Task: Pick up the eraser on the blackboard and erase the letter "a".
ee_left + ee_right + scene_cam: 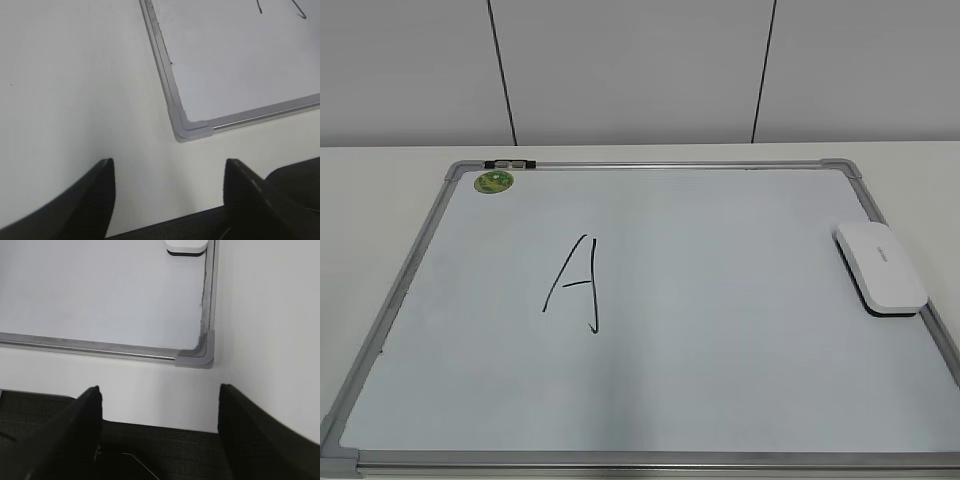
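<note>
Both grippers are missing from the exterior view, where the eraser [881, 267] is lying by the whiteboard's [650, 165] right frame, toward the desk's right edge, within reach of the right arm (the only letter [574, 286] showing looks angular). Left gripper [167, 187] is hanging spread apart over the board's near-left corner. Right gripper [160, 412] is hanging equally spread, empty, near the near-right corner, eraser [186, 247] ahead.

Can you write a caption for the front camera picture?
A white eraser rests at the whiteboard's right edge, far from a handwritten letter.

Capital "A" [575, 285] on whiteboard [720, 400]
</note>
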You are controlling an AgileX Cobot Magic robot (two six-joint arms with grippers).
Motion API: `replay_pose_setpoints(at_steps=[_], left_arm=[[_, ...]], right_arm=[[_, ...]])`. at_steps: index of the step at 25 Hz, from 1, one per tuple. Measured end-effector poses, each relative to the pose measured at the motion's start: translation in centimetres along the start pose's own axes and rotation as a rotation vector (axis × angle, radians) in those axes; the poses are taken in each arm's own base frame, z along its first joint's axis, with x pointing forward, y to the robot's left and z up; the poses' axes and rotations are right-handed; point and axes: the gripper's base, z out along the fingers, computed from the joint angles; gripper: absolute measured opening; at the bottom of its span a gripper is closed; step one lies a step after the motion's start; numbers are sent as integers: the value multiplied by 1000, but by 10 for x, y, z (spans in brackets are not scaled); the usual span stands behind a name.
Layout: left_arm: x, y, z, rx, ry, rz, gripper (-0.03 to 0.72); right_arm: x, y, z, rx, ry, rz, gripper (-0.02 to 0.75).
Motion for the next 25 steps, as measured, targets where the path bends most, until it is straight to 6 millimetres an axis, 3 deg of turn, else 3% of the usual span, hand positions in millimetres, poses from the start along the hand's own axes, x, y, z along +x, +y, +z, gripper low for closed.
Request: replay_pose_setpoints(at_steps=[10, 18, 25], left_arm=[[4, 5, -5, -96, -32, -100, 466], [17, 6, -22, -157, -160, -164, 463], [28, 5, -35, -184, -263, -188, 461]], right_arm=[[7, 0, -10, 16, -85, 10, 535], [23, 2, -26, 79, -244, 48, 535], [27, 3, -29, 82, -279, 46, 534]])
